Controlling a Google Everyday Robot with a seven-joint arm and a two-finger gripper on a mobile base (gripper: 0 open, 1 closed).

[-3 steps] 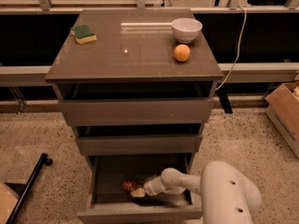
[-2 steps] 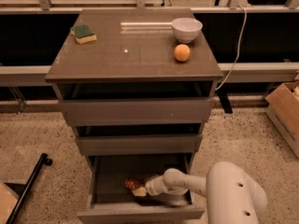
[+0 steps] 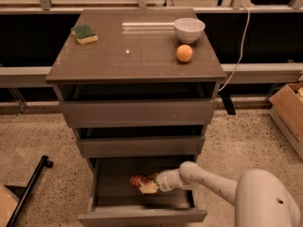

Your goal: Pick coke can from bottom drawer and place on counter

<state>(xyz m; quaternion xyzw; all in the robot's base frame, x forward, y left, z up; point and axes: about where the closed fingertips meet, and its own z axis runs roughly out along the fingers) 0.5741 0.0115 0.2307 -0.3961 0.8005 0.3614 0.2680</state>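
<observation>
In the camera view, the arm (image 3: 208, 181) is stretched leftward from the lower right into the open bottom drawer (image 3: 142, 216). The hand (image 3: 147, 187) holds the red can (image 3: 138, 180) and is lifting it from the drawer. The hand is pinching, not spread. An orange (image 3: 184, 53) and a bowl (image 3: 189, 29) are seen on the tabletop (image 3: 128, 60).

Speckled floor (image 3: 33, 141), cardboard box (image 3: 288, 109) at right, dark panels (image 3: 28, 37) behind

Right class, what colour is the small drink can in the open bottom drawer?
The can is red, camera view; the gripper is lifting it from the drawer.
</observation>
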